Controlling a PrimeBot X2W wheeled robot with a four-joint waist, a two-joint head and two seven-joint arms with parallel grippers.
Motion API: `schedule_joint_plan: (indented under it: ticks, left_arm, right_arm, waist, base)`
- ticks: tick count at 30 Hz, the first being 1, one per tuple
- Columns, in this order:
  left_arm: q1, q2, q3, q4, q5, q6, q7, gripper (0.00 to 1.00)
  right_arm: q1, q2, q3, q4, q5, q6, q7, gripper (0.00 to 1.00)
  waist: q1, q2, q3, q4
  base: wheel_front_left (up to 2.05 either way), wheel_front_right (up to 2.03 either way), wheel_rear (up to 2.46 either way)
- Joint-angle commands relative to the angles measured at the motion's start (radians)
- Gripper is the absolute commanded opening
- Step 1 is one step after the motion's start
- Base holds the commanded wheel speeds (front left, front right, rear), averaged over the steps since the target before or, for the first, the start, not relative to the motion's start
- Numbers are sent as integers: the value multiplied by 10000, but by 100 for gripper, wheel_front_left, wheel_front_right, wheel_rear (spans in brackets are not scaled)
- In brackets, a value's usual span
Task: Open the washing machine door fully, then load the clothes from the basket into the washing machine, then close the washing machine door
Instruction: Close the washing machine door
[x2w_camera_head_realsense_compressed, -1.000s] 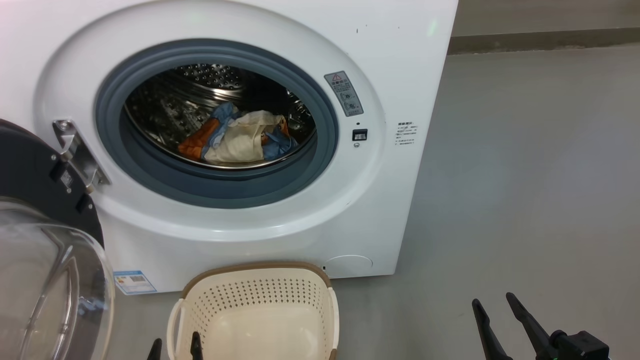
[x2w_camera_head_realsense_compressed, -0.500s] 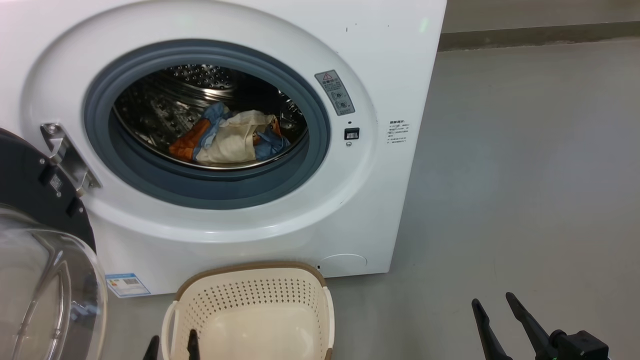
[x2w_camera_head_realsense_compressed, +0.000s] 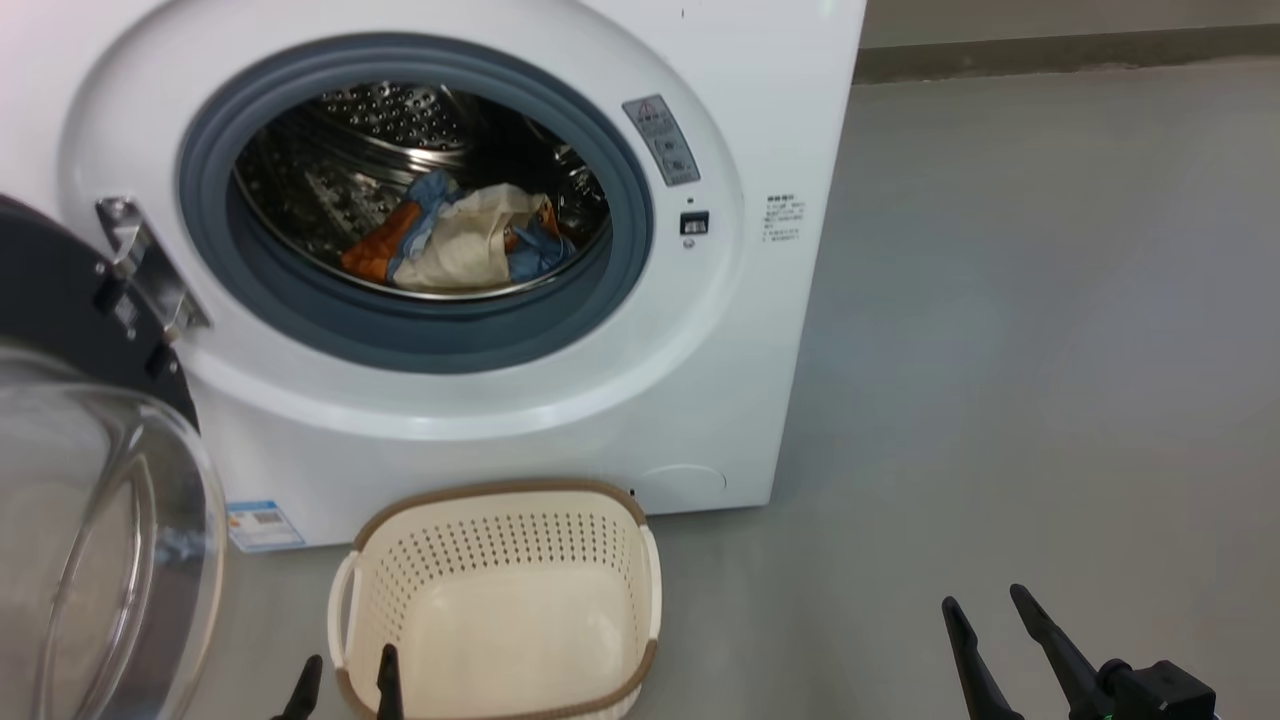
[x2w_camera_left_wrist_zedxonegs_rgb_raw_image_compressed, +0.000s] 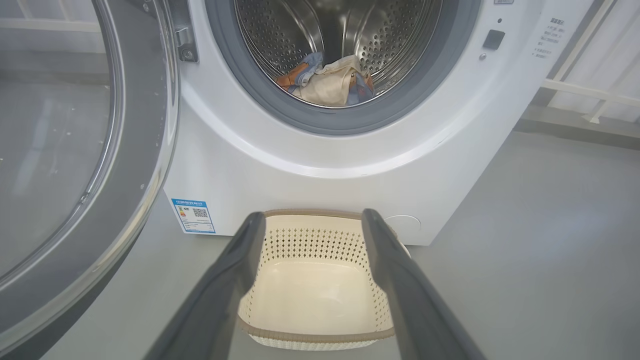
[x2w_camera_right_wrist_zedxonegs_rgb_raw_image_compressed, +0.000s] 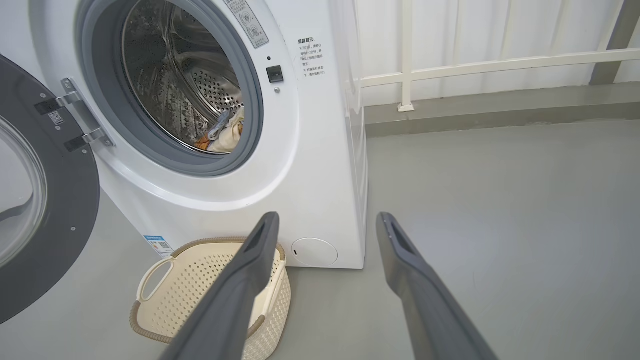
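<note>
The clothes (x2w_camera_head_realsense_compressed: 460, 250) lie heaped in the drum of the washing machine (x2w_camera_head_realsense_compressed: 500, 440), and the washing machine door (x2w_camera_head_realsense_compressed: 60, 300) hangs swung out at your left, seemingly fully, though its edge runs out of view. Your left gripper (x2w_camera_head_realsense_compressed: 348, 658) hovers at the near rim of the basket (x2w_camera_head_realsense_compressed: 500, 495) and your right gripper (x2w_camera_head_realsense_compressed: 983, 598) well to its right, both spread wide and holding nothing.

A laundry corner: a white washing machine (x2w_camera_head_realsense_compressed: 720, 380) on bare grey floor (x2w_camera_head_realsense_compressed: 1050, 350) (white railing (x2w_camera_right_wrist_zedxonegs_rgb_raw_image_compressed: 405, 50) behind).
</note>
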Motion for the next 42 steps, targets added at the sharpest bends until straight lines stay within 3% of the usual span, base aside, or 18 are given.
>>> schedule_joint_plan:
  ticks: [1,13,28,33,42]
  left_arm:
    - [-369,51,277,-157,10,-5,-67,100]
    - [-364,51,271,-191,66,96,-67,100]
    - [-383,51,240,-278,133,120,-67,100]
    - [-445,51,175,-314,125,139,-67,100]
    - [-317,51,452,-441,161,205,-67,100]
  right_arm:
    - [-267,-52,234,-206,-136,16,-49,100]
    - [-269,-71,252,-205,-110,16,-49,100]
    - [-252,-38,190,-232,-101,16,-49,100]
    - [-221,-66,147,-241,-95,16,-49,100]
    - [-357,-241,314,-207,-89,16,-49,100]
  waist:
    - [-1,0,-4,8]
    - [-1,0,-17,53]
    - [-1,0,60,190]
    - [-1,0,67,642]
    - [-1,0,-64,2315]
  base:
    - [-213,213,0]
    - [-147,147,0]
    - [-11,11,0]
    - [0,0,0]
    - [0,0,0]
